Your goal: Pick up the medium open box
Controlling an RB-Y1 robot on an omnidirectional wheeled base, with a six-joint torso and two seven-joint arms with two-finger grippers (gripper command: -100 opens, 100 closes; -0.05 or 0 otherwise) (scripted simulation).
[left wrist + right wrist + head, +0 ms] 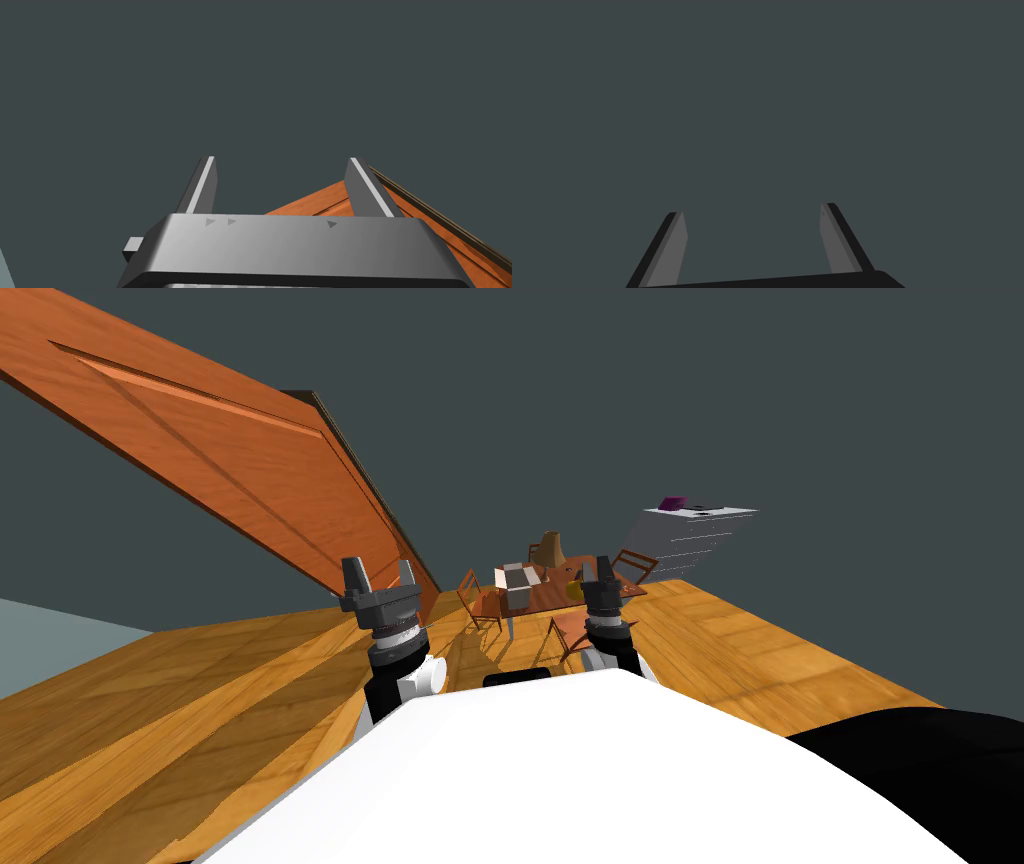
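One desk stands far off across the wood floor, with four chairs around it that can be counted. On it sits one pale grey box, toward the desk's left end. One brown thing is behind the box and one small yellow thing is to its right (both too small to name). One white dresser stands beyond the desk to the right, with one purple thing on top. One orange door takes up the left side. Both arms are raised in front of the chest, forearms upright and hands pointing up and forward. The left hand has its two fingers spread wide with nothing between them. The right hand is spread just as wide and holds nothing. The box is well apart from both hands.
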